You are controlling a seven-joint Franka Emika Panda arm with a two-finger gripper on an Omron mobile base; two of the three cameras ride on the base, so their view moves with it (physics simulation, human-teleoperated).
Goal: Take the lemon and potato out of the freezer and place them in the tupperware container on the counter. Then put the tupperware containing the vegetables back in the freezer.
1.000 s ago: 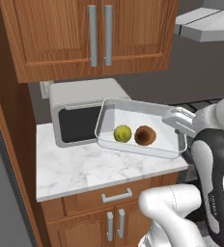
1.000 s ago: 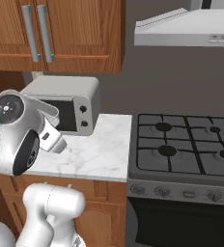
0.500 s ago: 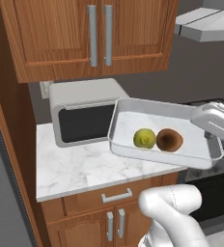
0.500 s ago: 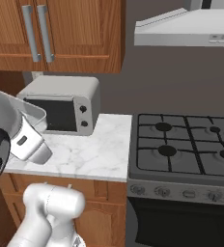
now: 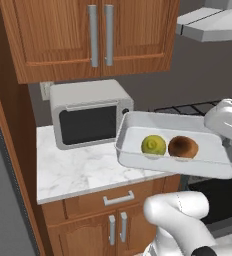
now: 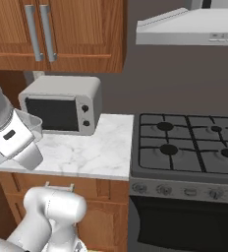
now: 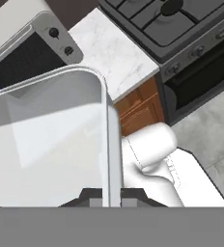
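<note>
The tupperware container (image 5: 160, 121) hangs in the air level with the counter's (image 5: 73, 170) front right corner, held at its right end. Inside it lie the yellow-green lemon (image 5: 153, 145) on the left and the brown potato (image 5: 183, 147) on the right, close together. In the hand view my gripper (image 7: 111, 195) is shut on the tupperware container's (image 7: 51, 130) thin side wall, one finger on each side of it. The grey front of the fridge-freezer is in view at the left edge of the left base view.
A grey microwave (image 5: 88, 120) stands at the back of the counter (image 6: 86, 152), under brown upper cabinets (image 5: 98, 35). A black gas stove (image 6: 189, 147) with a range hood (image 6: 189, 27) above it lies to the right. A tall brown panel (image 5: 8, 150) bounds the counter's left end.
The container with the lemon and potato has come off the counter, to the right and nearer the base. The arm has swung back with it.
</note>
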